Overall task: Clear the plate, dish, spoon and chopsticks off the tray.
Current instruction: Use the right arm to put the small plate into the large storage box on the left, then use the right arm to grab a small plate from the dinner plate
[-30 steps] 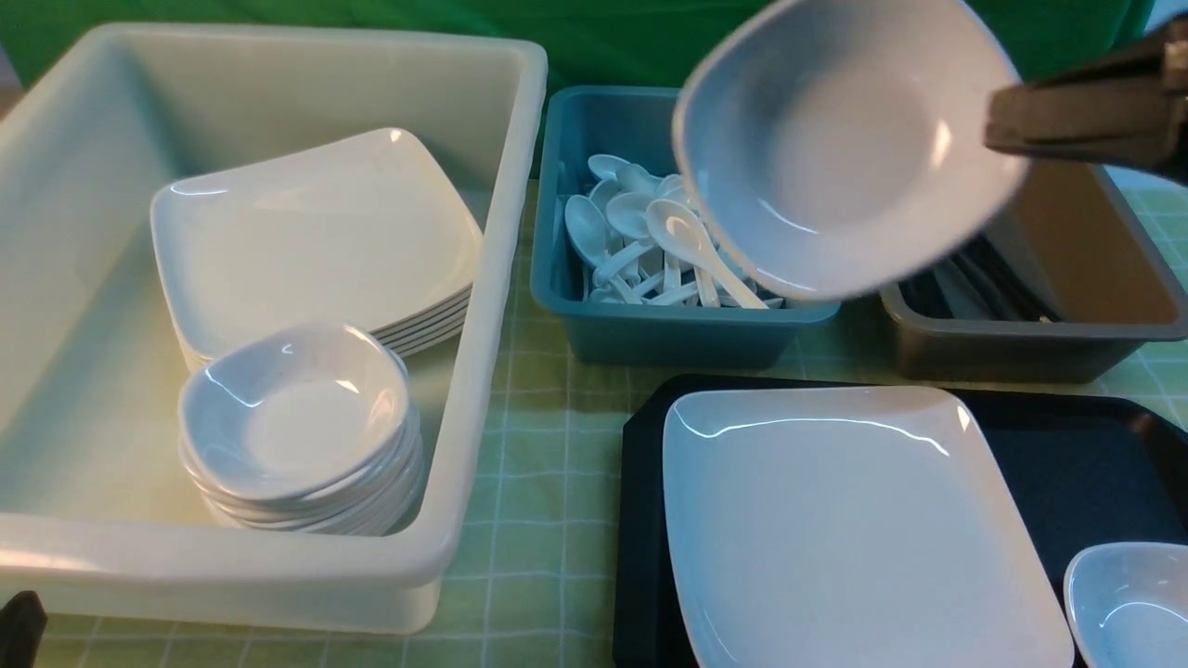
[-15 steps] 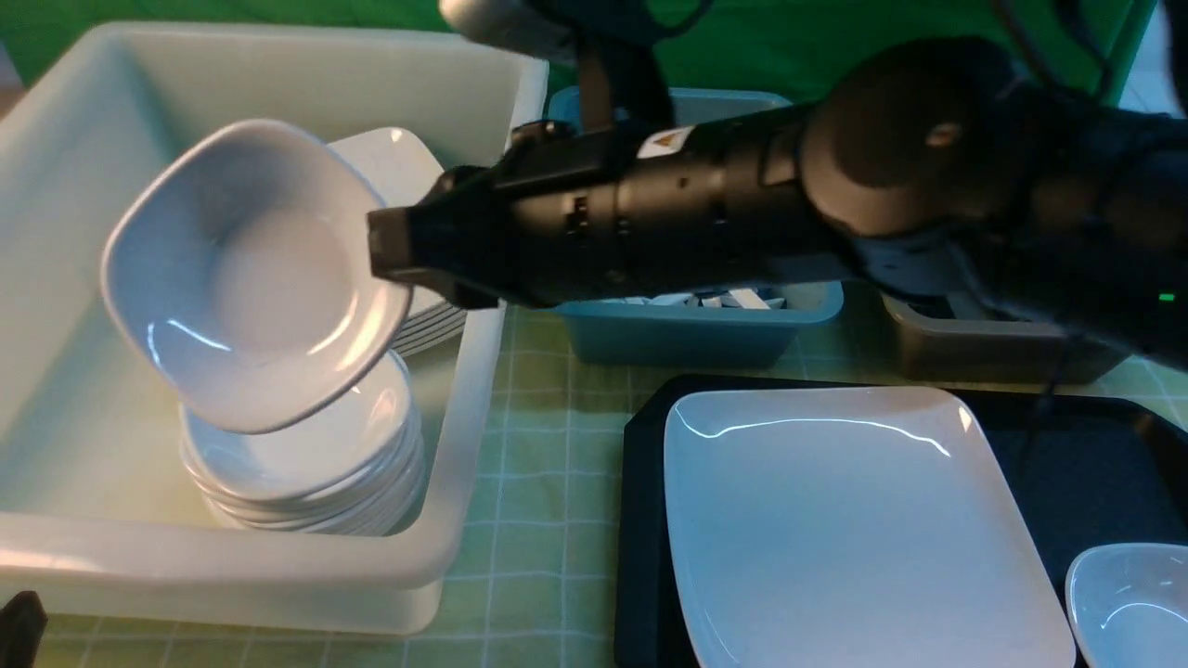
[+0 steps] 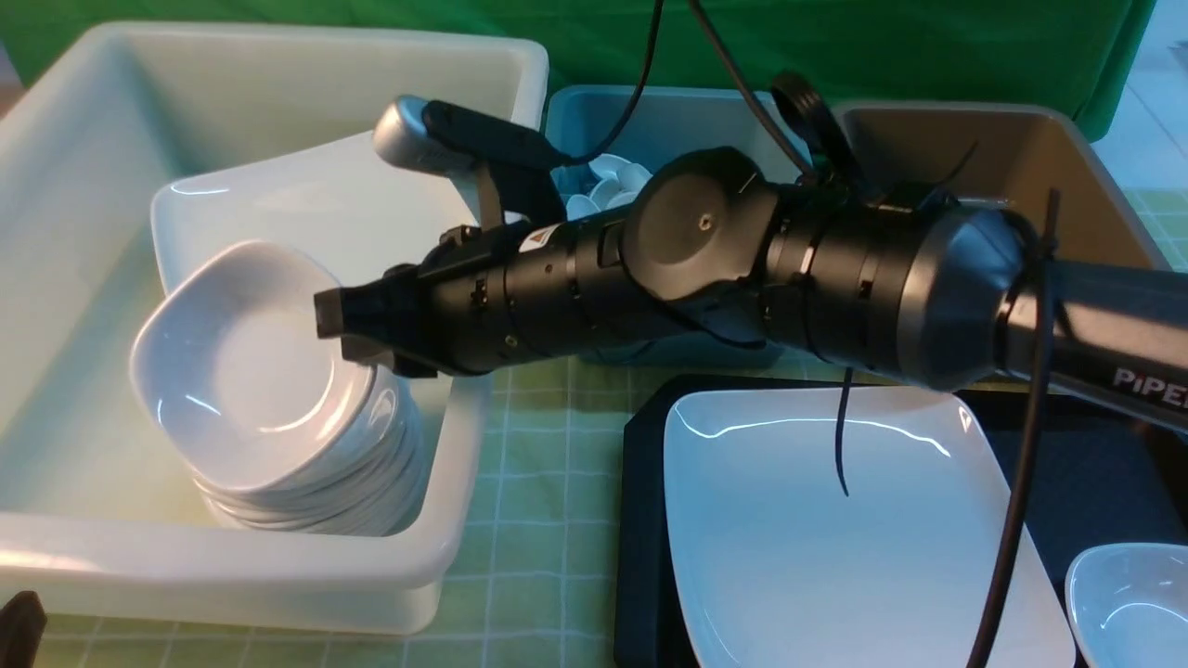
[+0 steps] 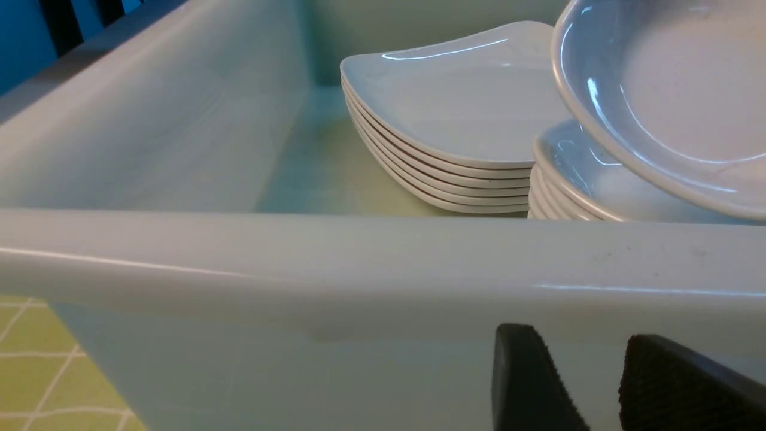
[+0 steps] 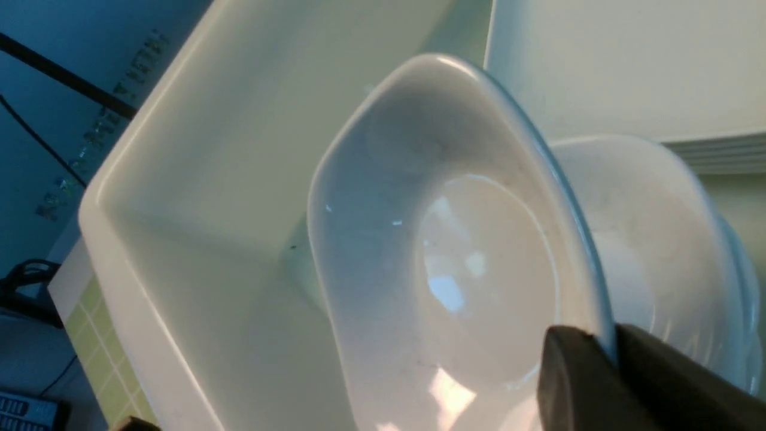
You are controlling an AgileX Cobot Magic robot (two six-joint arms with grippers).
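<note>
My right gripper (image 3: 339,334) reaches across into the cream tub (image 3: 232,575), shut on the rim of a small white dish (image 3: 246,371). The dish is tilted, just over a stack of like dishes (image 3: 316,482); I cannot tell whether they touch. The right wrist view shows the rim of the dish (image 5: 443,251) pinched in the right gripper (image 5: 607,341). The large square plate (image 3: 835,520) lies on the black tray (image 3: 640,520), with another small dish (image 3: 1128,594) beside it. My left gripper (image 4: 589,353) is open and empty, close to the tub's outer front wall. No spoon or chopsticks are in view on the tray.
Large plates (image 3: 306,195) are stacked at the back of the cream tub. Behind my right arm stand a teal tub with white spoons (image 3: 603,181) and a brown tub (image 3: 1021,176). My right arm spans the space above the table between the tray and the tubs.
My right arm has carried the small dish from above the teal tub leftward into the cream tub and lowered it towards the dish stack. The left gripper has not moved.
</note>
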